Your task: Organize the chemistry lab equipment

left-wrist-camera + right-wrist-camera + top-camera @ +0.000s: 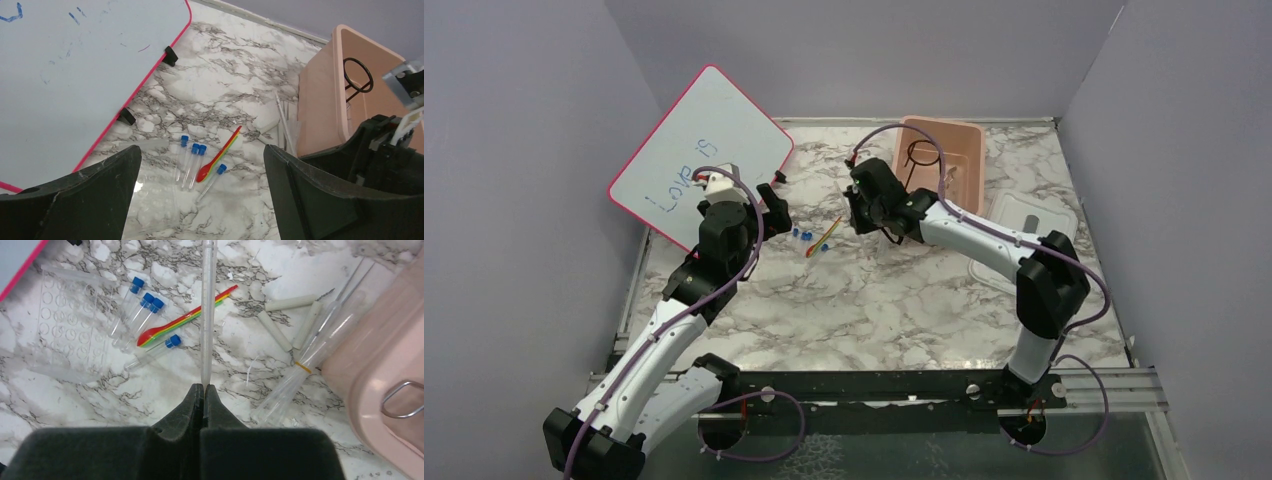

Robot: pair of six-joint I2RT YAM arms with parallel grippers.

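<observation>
Pinching tube (206, 315) by near end in right gripper (204, 388), long axis straight out ahead. Tub (380, 340) close off to its right. Left gripper (201, 150) spread wide, farther from tub.

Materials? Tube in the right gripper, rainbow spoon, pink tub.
Clear tube, pinched in the right gripper: translucent and thin, probably soft plastic, though glass is not excluded.
Rainbow spoon: glossy plastic by its look, with red-yellow-green stripes.
Pink tub: opaque matte plastic, with a rounded moulded rim.
</observation>
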